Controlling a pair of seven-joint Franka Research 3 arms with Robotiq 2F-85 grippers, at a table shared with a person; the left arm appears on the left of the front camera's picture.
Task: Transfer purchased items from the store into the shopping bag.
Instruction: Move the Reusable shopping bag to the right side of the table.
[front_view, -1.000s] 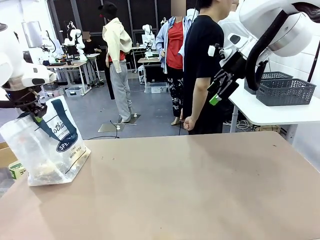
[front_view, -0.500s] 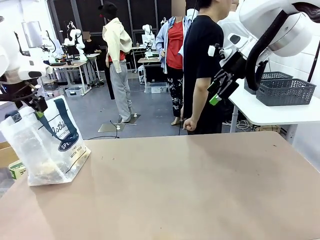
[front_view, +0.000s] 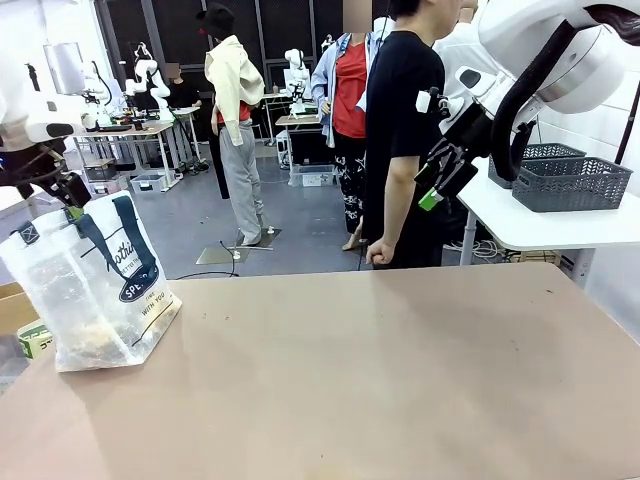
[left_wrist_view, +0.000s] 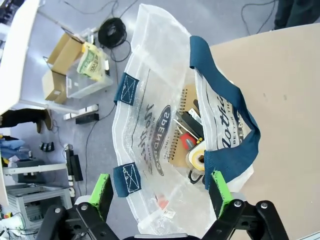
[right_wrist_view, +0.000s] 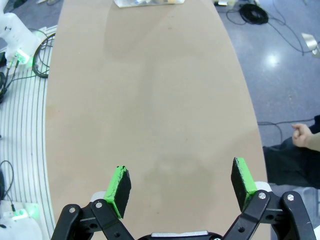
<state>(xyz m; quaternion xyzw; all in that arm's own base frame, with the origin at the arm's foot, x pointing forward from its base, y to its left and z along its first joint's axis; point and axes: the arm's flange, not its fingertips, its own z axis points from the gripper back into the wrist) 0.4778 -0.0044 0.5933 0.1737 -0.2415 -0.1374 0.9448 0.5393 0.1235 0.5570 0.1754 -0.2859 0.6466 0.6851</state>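
So the shopping bag (front_view: 92, 285) is sitting at the left corner of the table (front_view: 380, 380), upright, mouth open. The left gripper (left_wrist_view: 161, 192) hangs right above it with its jaws spread wide and nothing between them. Looking down from that wrist you can see stuff already inside: a tan spiral-bound packet (left_wrist_view: 181, 125), a small red piece (left_wrist_view: 188, 141) and what looks like a roll of tape (left_wrist_view: 199, 159). The blue handles (left_wrist_view: 225, 120) are flopped outside the opening.

The right gripper (right_wrist_view: 181, 185) is also wide open and empty, held up over bare tabletop on the right side. The grey basket (front_view: 570, 182) sits on a white side table (front_view: 560, 228) off to the right, well apart from the bag; I can't tell what's in it from here.

If it were me, I'd lift the left arm straight up so the fingers don't snag a handle and tip the bag, then drop the next item through the middle of the mouth.
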